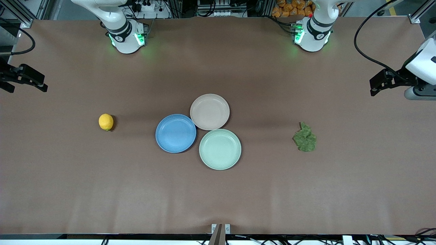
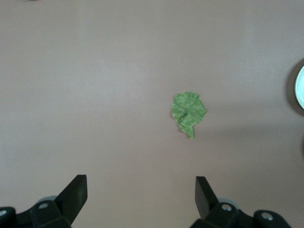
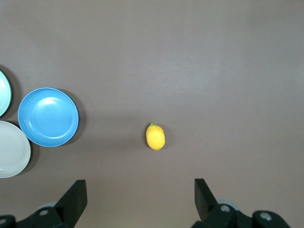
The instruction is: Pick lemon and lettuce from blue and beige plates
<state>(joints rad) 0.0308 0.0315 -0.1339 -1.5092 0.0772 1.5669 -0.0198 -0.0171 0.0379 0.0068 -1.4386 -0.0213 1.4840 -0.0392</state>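
Smooth yellow lemon and crinkled green lettuce lie on the bare table; left end effector and right end effector both gape wide, empty.

I work in a robotics lab, not a kitchen. My counter is covered in plain brown sheeting, my two arm bases are bolted along its edge with green status lights, and aluminium framing and cables surround it.
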